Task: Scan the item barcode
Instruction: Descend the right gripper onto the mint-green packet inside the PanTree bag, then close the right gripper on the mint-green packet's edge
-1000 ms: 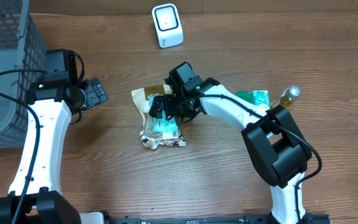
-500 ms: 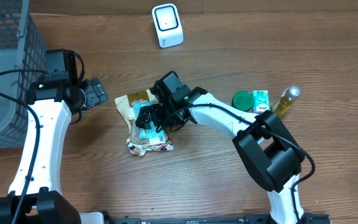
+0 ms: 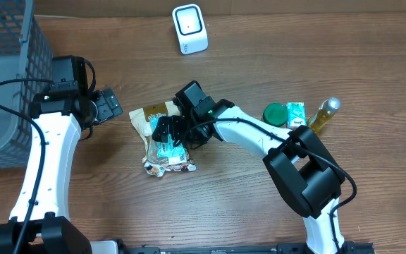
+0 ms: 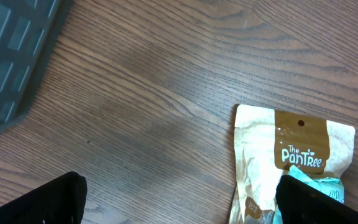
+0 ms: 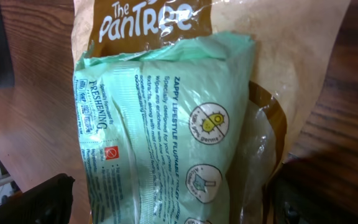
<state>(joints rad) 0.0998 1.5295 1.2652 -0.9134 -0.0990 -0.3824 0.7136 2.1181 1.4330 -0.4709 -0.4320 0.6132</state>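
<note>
A mint-green wipes packet [image 5: 166,118] lies on a cream and brown "The PanTree" pouch [image 5: 148,18], its printed text facing up. From above, the wipes packet [image 3: 166,150] and the pouch [image 3: 146,117] sit mid-table. My right gripper [image 3: 170,134] is down over the packet and open, one finger on each side of it; no barcode shows. The right gripper [image 5: 179,208] spans the packet's width. My left gripper [image 3: 108,106] hangs open left of the pile, nothing between its fingers. In the left wrist view the left gripper [image 4: 182,205] is over bare wood, the pouch [image 4: 291,152] at right. A white scanner [image 3: 189,29] stands at the back.
A dark wire basket [image 3: 5,77] fills the far left; its edge [image 4: 11,56] shows in the left wrist view. To the right stand a green lid [image 3: 274,112], a small green box [image 3: 296,113] and a bottle [image 3: 323,114].
The right gripper has moved left, and the packet and pouch have slid left with it. In the last half second it shifted only slightly. The left arm has stayed still.
</note>
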